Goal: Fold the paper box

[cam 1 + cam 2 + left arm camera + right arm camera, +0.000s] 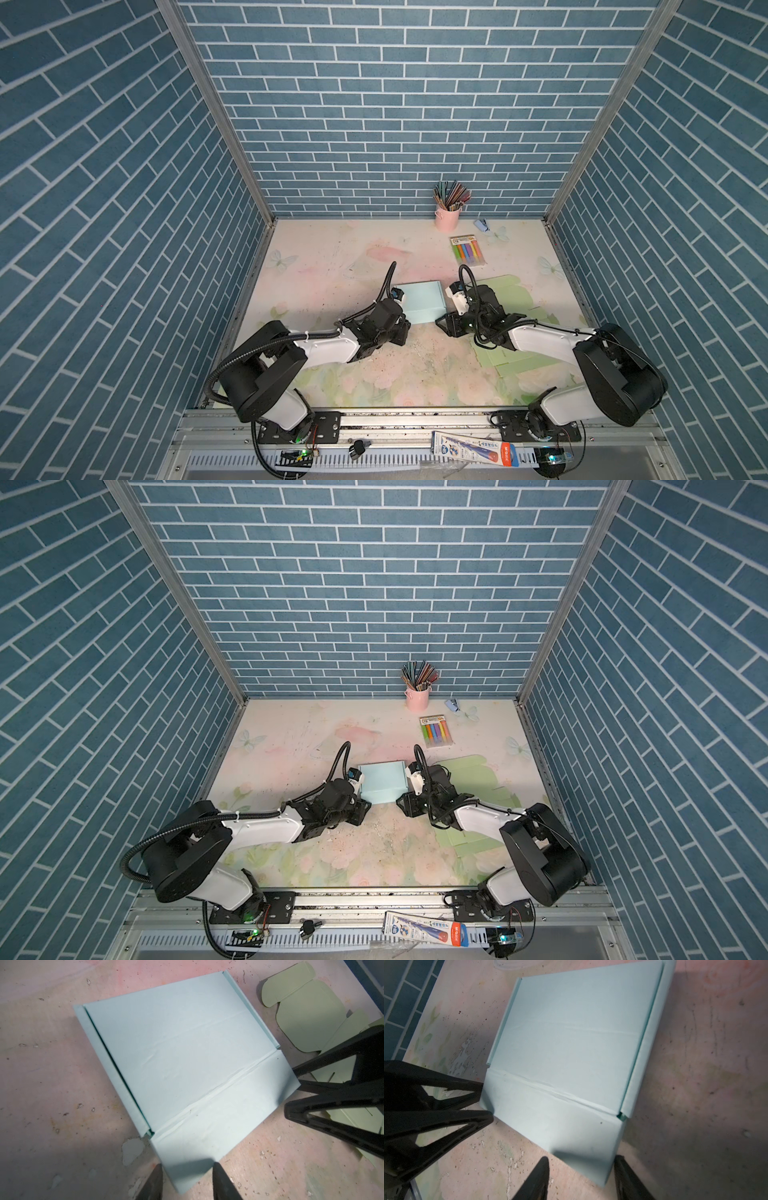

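Note:
The light blue paper box point(419, 305) point(382, 781) lies mid-table, partly folded, with low side walls raised and a flat front flap toward the arms. My left gripper point(405, 328) point(365, 806) sits at the flap's near left corner. In the left wrist view that gripper point(187, 1165) is open, its fingers point(155, 1182) either side of the box point(187, 1053) corner. My right gripper point(440, 322) point(401, 802) is at the near right corner. It is open too in its wrist view point(581, 1159), straddling the box point(571, 1043) flap corner.
A flat green box cutout point(511, 291) point(307, 1016) lies under and beside the right arm. A pink cup of pencils point(447, 216), a marker pack point(467, 249) and a small blue item point(482, 224) sit at the back right. Blue brick walls enclose the table.

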